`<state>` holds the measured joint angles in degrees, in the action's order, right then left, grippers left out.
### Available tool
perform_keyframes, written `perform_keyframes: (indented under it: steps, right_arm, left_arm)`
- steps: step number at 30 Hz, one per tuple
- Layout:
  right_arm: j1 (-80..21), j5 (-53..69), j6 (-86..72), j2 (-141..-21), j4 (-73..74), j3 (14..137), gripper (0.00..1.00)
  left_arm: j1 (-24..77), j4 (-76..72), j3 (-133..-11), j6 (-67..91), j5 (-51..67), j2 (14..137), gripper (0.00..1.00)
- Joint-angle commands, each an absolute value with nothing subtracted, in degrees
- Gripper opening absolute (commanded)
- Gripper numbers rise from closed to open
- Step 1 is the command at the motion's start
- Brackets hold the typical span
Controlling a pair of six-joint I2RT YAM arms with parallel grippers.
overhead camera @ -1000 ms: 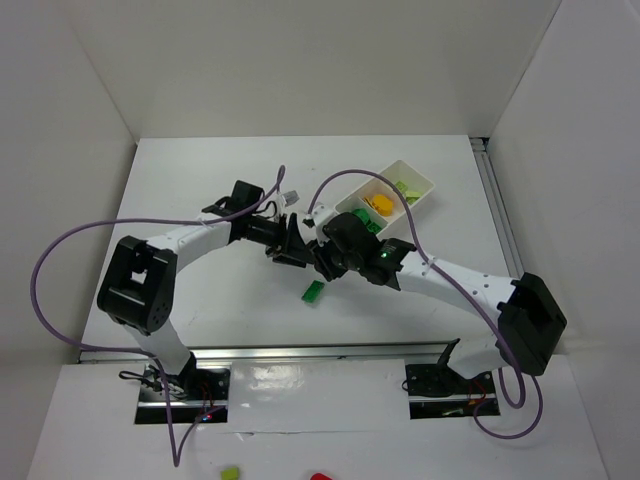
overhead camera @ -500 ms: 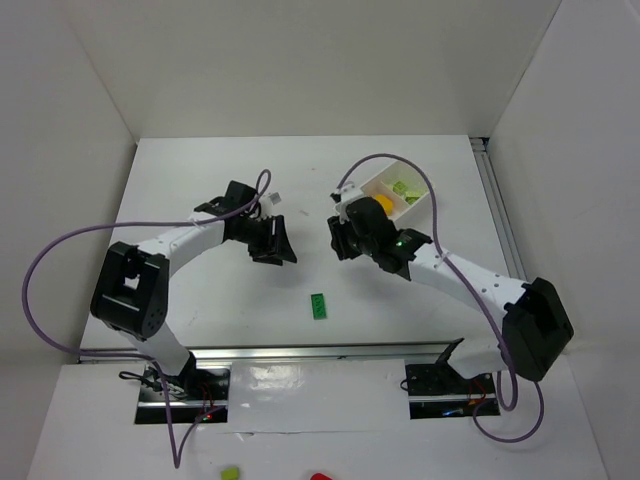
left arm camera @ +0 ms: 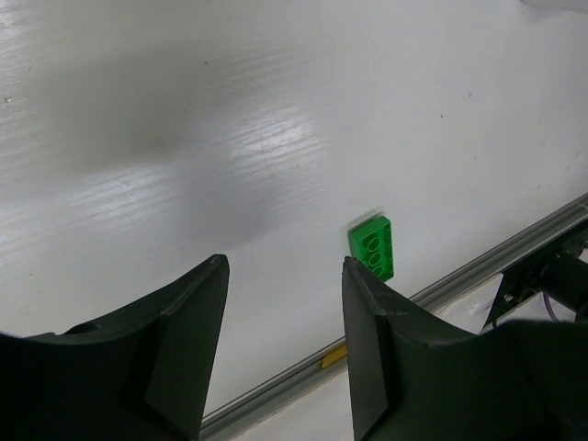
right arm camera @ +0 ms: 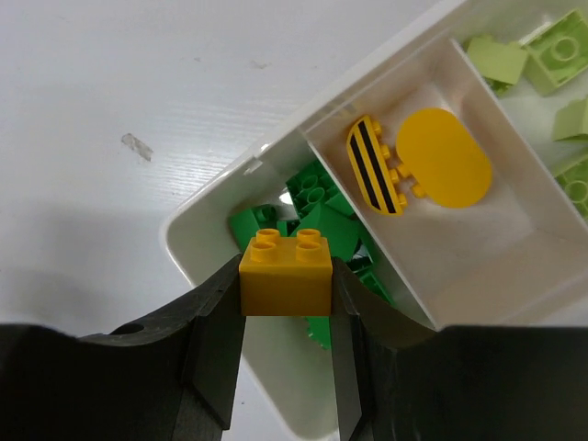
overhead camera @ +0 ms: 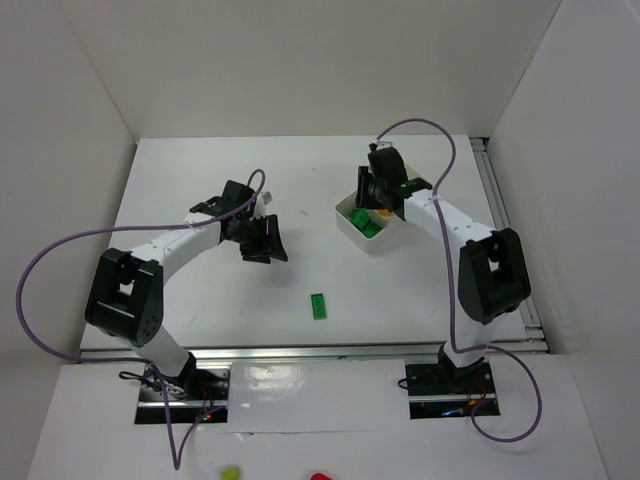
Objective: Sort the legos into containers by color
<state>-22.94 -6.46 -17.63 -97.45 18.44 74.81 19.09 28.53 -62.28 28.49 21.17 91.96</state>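
Jaws on my left gripper (left arm camera: 283,276) stand apart with nothing between them. I hold it low over the table (overhead camera: 200,170), aimed toward the lone green brick (left arm camera: 374,248), which lies flat near the front edge and is, I judge, its next pick. Further right sits the tray (overhead camera: 345,218). My right gripper (right arm camera: 286,296) is clamped on a yellow brick (right arm camera: 285,266), studs up, above the compartment of dark green bricks (right arm camera: 322,220). The yellow pieces (right arm camera: 441,161) lie just past the inner wall, so I reckon the brick must cross it before I let go.
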Motion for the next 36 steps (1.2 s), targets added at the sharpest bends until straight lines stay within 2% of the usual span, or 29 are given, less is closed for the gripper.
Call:
perform_keyframes:
  steps: [1,12,17,20,22,23,25,31,35,36]
  right_arm:
    - [-21.8,-2.7,-18.7,-99.7,20.2,78.4,0.08]
    - [-17.1,-5.3,-19.9,-98.4,16.2,76.1,0.08]
    - [-15.1,-4.2,-18.2,-104.5,17.8,81.1,0.09]
    - [-14.6,-4.2,-17.6,-108.0,18.4,83.7,0.17]
    - [-14.6,-4.9,-18.1,-108.5,19.1,84.4,0.45]
    - [-14.6,-5.4,-18.1,-108.5,19.1,84.4,0.55]
    - [-14.6,-5.4,-18.6,-107.2,17.8,83.1,0.71]
    - [-16.9,-10.5,-19.2,-95.0,14.9,75.0,0.70]
    - [-22.8,-11.3,-18.0,-84.9,16.2,67.7,0.69]
    - [-27.2,-10.8,-18.0,-82.6,16.2,65.4,0.69]
  left_arm:
    - [19.0,29.6,-64.2,27.4,21.3,90.7,0.62]
    - [19.0,29.6,-64.8,27.4,21.3,91.3,0.62]
    - [19.0,29.6,-65.3,27.4,22.4,91.9,0.62]
    - [19.0,29.6,-65.3,27.4,22.4,91.9,0.62]
    - [19.0,30.1,-65.3,27.4,21.2,90.8,0.66]
    - [19.0,30.1,-65.3,27.4,21.2,90.3,0.66]
    - [19.0,30.7,-65.3,27.4,19.9,89.5,0.67]
    - [19.0,32.6,-68.4,26.3,18.0,88.9,0.67]
    - [18.4,33.7,-70.0,26.3,16.4,88.3,0.67]
    - [18.4,33.7,-70.5,26.3,15.7,87.0,0.67]
